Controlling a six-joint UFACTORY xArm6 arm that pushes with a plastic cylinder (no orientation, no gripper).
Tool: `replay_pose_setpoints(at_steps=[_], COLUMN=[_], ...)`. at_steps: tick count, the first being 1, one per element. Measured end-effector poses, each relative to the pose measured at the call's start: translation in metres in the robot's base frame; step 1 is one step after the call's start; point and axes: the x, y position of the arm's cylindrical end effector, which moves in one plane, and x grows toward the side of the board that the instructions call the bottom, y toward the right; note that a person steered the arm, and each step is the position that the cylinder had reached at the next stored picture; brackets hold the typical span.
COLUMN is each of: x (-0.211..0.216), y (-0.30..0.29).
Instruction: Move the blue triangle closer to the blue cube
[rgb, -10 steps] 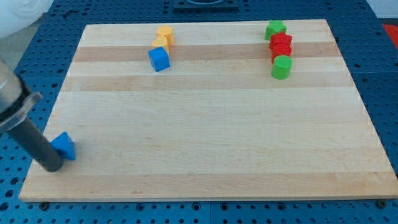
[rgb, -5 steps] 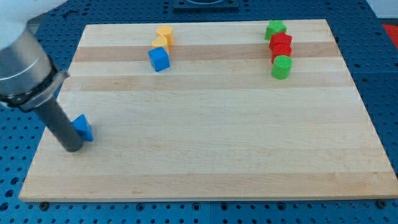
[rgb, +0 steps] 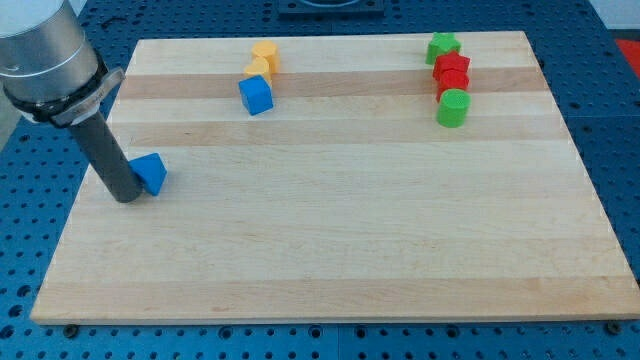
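The blue triangle (rgb: 151, 172) lies on the wooden board (rgb: 330, 200) at the view's left. My tip (rgb: 126, 197) rests on the board right against the triangle's lower left side. The blue cube (rgb: 256, 95) sits near the view's top, up and to the right of the triangle, well apart from it.
Two yellow blocks (rgb: 261, 60) sit just above the blue cube. At the view's top right stand a green star-shaped block (rgb: 442, 47), two red blocks (rgb: 452, 74) and a green cylinder (rgb: 453, 107) in a column.
My tip has moved up and to the right, pushing the blue triangle from the board's lower left corner toward the blue cube. The other blocks have not moved.
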Motion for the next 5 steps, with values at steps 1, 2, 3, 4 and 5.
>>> replay_pose_setpoints(at_steps=[1, 2, 3, 4, 5], x=[-0.017, -0.031, -0.031, -0.049, -0.063], y=[0.0, 0.009, 0.043, 0.056, 0.063])
